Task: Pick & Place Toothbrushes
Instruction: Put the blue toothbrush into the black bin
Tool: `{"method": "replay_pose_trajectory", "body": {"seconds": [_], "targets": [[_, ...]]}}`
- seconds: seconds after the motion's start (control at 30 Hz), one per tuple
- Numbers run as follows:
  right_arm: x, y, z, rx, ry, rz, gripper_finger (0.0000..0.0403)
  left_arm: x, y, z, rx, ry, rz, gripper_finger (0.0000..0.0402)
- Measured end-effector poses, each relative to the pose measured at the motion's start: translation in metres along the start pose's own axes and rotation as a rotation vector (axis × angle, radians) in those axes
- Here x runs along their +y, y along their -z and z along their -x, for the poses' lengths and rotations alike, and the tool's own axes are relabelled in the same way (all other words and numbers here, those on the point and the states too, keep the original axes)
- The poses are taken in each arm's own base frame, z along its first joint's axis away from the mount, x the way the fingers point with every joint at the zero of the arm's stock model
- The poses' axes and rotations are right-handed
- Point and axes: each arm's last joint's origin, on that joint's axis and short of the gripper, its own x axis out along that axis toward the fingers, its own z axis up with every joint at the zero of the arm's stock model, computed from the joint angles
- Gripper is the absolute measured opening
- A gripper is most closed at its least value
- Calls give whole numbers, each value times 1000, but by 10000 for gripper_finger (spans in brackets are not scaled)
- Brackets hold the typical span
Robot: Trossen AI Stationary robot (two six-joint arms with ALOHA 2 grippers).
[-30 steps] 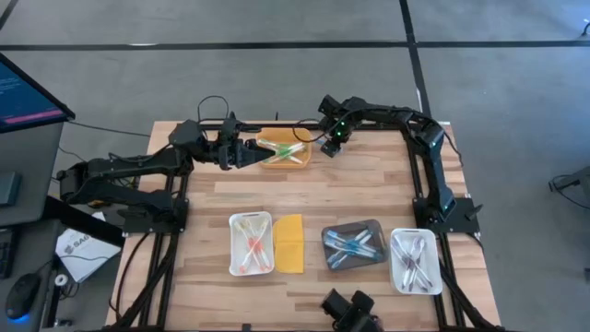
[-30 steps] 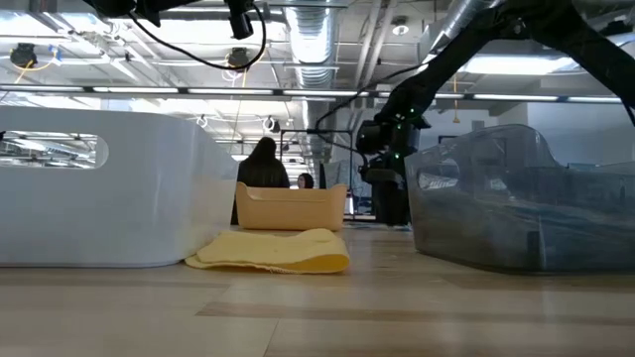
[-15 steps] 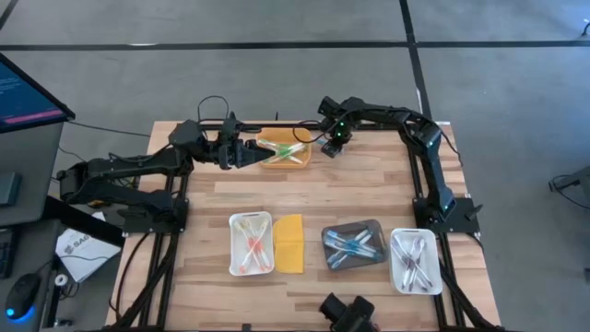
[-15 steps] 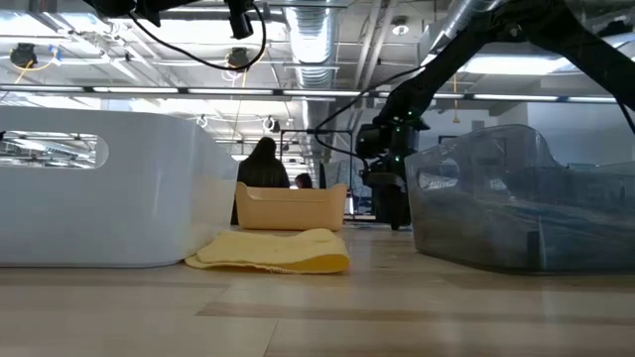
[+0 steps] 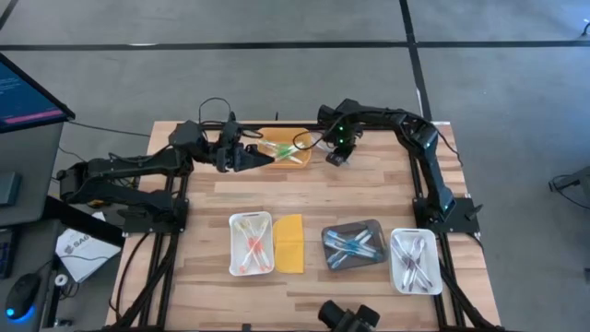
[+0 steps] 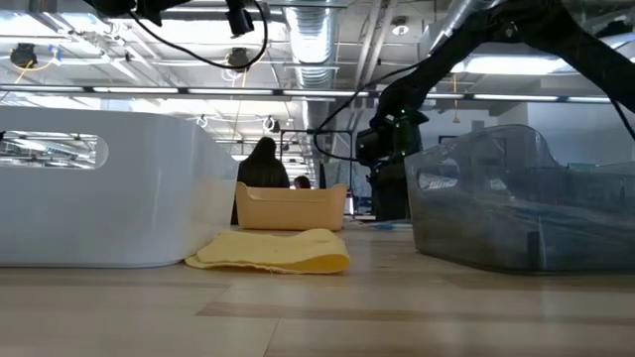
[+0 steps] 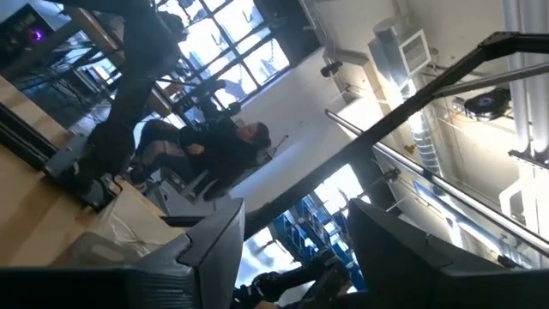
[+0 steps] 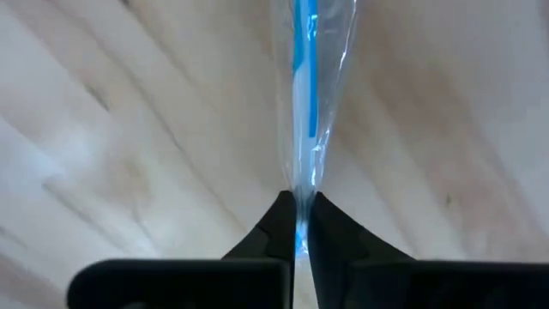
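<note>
Near the bench's far edge, right hand (image 8: 296,225) pinches a blue wrapped toothbrush (image 8: 306,77) by its film tip beside the yellow tray (image 5: 279,159), left hand (image 5: 249,157) spread there; thin grip could slip in transit.

We are looking straight down on the wooden table (image 5: 369,198). Our left gripper (image 5: 251,157) is pointing toward the yellow-orange tray (image 5: 281,150) at the far edge, where a few toothbrushes (image 5: 284,149) are lying. Our right gripper (image 5: 336,157) is hovering just beside that tray. Along the near edge a white tray (image 5: 252,243), a folded yellow cloth (image 5: 289,243), a dark tray (image 5: 354,245) and another white tray (image 5: 414,261) are sitting in a row.
</note>
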Motion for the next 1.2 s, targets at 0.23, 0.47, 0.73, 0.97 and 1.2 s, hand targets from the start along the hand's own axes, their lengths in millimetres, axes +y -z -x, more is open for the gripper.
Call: {"method": "replay_pose_trajectory", "body": {"seconds": [0.23, 0.47, 0.73, 0.97, 1.2], "targets": [[18, 10, 20, 38, 6, 2, 2, -8, 6, -2, 20, 36, -6, 204], [29, 30, 70, -118, 13, -63, 3, -9, 7, -3, 24, 43, -6, 204], [37, 63, 123, -285, 0, -151, 2, -9, 7, -3, 20, 43, -15, 204], [51, 91, 155, -396, -57, -179, 1, -8, 4, -2, -40, 8, -35, 204], [69, 112, 181, -527, -138, -193, 0, -3, 4, -5, -90, -39, -49, 204]]}}
